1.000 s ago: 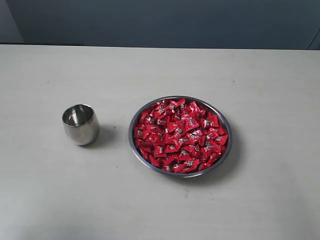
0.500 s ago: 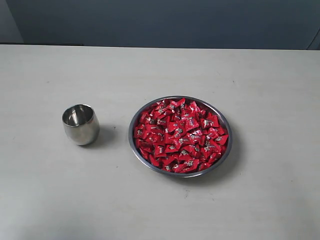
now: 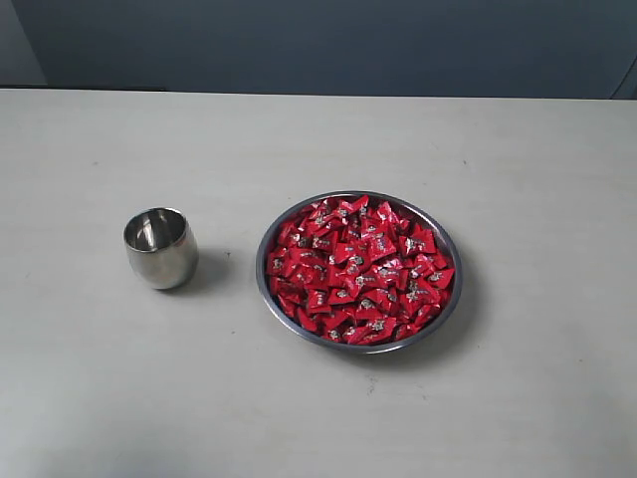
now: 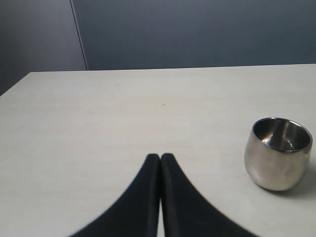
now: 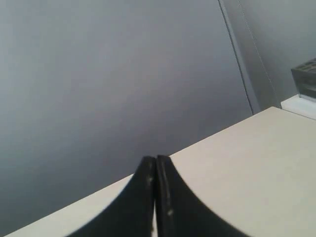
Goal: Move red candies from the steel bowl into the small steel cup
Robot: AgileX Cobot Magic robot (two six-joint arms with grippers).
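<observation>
A heap of red candies (image 3: 356, 269) fills the steel bowl (image 3: 447, 309) right of the table's middle. To its left the small steel cup (image 3: 159, 247) stands upright, with nothing showing inside it. Neither arm appears in the exterior view. In the left wrist view my left gripper (image 4: 160, 157) is shut with nothing in it, and the cup (image 4: 277, 153) sits on the table off to one side, apart from the black fingers (image 4: 143, 197). My right gripper (image 5: 156, 159) is shut and empty too, tilted towards the table's edge and the grey wall; no candy, bowl or cup shows in its view.
The pale table (image 3: 318, 149) runs back to a dark grey wall (image 3: 328, 45). A dark box on a white ledge (image 5: 305, 94) shows past the table's corner in the right wrist view.
</observation>
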